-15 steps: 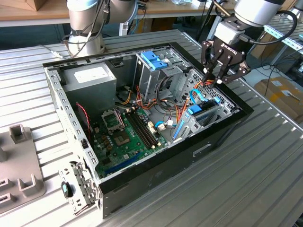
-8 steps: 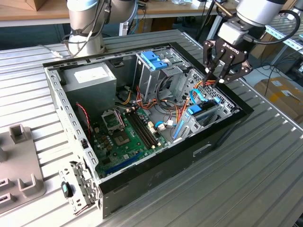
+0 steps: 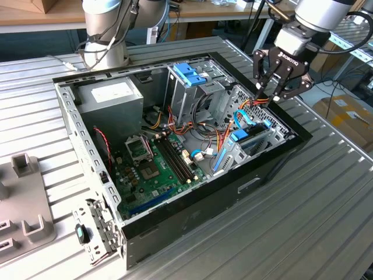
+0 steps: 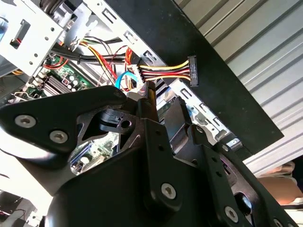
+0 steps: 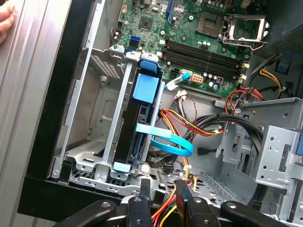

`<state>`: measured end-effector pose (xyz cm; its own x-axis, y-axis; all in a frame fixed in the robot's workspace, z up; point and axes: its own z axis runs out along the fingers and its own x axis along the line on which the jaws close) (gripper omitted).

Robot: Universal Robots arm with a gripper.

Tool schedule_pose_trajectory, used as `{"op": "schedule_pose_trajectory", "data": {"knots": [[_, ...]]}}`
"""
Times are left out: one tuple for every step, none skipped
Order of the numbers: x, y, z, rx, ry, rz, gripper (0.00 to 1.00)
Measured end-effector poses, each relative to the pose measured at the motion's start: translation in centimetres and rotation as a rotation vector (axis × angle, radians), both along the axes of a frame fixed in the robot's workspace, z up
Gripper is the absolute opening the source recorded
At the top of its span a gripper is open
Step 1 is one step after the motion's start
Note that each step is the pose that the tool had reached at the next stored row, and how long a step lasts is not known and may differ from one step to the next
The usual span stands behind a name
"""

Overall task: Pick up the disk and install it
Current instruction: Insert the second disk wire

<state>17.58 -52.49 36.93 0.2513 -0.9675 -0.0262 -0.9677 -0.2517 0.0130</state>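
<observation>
Blue-framed disk (image 5: 135, 127) stands on edge in the drive bay (image 5: 90, 118) at the exterior view's right, long axis along the bay, just below the gripper (image 3: 263, 96), which is part open near a power cable (image 4: 161, 71).

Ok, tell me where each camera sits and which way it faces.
Exterior view: off the arm, looking down into the open computer case; arm and gripper show.
First wrist view: behind the gripper, facing the disk and motherboard.
Second wrist view: close over the gripper, facing the power connector.
Both wrist views share the yellow-red wires.
</observation>
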Motion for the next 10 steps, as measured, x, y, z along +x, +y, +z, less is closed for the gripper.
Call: {"op": "schedule_pose_trajectory", "data": {"knots": [[0.05, 0.0, 0.0, 0.0, 0.0, 0.013, 0.36], [0.14, 0.0, 0.0, 0.0002, 0.0, 0.041, 0.36], [0.2, 0.0, 0.0, 0.0003, 0.0, 0.061, 0.36], [0.25, 0.0, 0.0, 0.0003, 0.0, 0.085, 0.36], [0.29, 0.0, 0.0, 0.0003, 0.0, 0.114, 0.36], [0.31, 0.0, 0.0, 0.0003, 0.0, 0.129, 0.36], [0.33, 0.0, 0.0, 0.0003, 0.0, 0.144, 0.36], [0.35, 0.0, 0.0, 0.0002, 0.0, 0.178, 0.36], [0.36, 0.0, -0.01, 0.0002, 0.0, 0.21, 0.36], [0.36, 0.0, -0.01, 0.0002, 0.0, 0.23, 0.36]]}}
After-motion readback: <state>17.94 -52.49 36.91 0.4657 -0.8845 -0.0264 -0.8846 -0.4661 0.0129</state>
